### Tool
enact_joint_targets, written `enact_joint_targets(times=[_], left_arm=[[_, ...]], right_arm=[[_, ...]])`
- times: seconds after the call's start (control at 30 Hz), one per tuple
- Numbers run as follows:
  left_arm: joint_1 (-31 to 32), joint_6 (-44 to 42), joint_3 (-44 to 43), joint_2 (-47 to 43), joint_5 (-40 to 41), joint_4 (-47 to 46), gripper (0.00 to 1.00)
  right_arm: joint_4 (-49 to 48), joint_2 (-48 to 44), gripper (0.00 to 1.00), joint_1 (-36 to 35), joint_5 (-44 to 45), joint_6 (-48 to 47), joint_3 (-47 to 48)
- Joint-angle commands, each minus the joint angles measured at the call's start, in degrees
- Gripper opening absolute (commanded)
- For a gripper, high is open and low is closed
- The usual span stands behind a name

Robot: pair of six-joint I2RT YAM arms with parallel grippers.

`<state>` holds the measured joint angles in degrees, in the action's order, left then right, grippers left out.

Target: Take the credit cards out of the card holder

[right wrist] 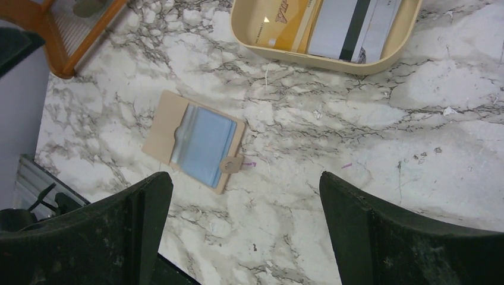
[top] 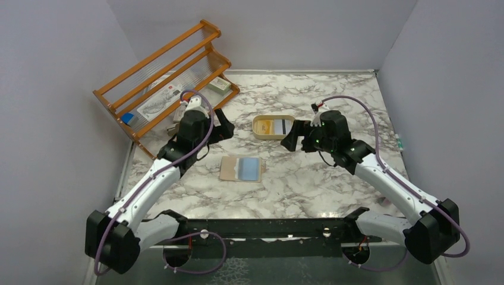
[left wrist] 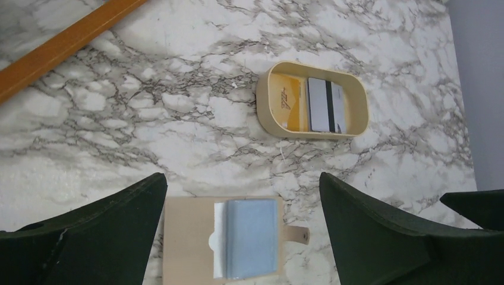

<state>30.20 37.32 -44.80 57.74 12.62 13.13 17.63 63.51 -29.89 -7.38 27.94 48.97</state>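
Note:
The tan card holder [top: 241,169] lies unfolded on the marble, its light blue inside [left wrist: 252,243] facing up and its snap tab [right wrist: 230,164] sticking out to one side. A white edge [left wrist: 219,246] shows at the mouth of its pocket. Two credit cards lie in the cream oval tray [top: 258,130] behind it: a yellow-orange one [left wrist: 290,102] and a whitish one with a dark stripe [left wrist: 327,105]. My left gripper [top: 228,127] hovers open above the holder's far edge and holds nothing. My right gripper [top: 293,136] stands open and empty just right of the tray.
An orange wooden rack [top: 160,77] with small items on it stands at the back left, close behind my left arm. One of its rails [left wrist: 65,41] crosses the left wrist view. White walls close in the table on three sides.

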Motion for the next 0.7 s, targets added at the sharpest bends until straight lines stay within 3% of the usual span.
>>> enact_joint_targets(times=[0.0,0.23,0.67], left_arm=[[-9.56,-13.67,-3.62,6.62,-30.41,-6.81,0.99],[-12.73,-18.85,-10.3,11.42,-30.8,-7.09,0.99],[-17.25,-19.65,-9.9,10.6,-32.22,-7.39,0.99]], right_arm=[[-3.75,0.54,1.0,0.22,-2.29,-3.97,0.83],[-5.59,2.93,1.0,0.26,-0.36,-5.79,2.62],[-9.5,1.48,0.98,0.26,4.8,-6.9,-0.31]])
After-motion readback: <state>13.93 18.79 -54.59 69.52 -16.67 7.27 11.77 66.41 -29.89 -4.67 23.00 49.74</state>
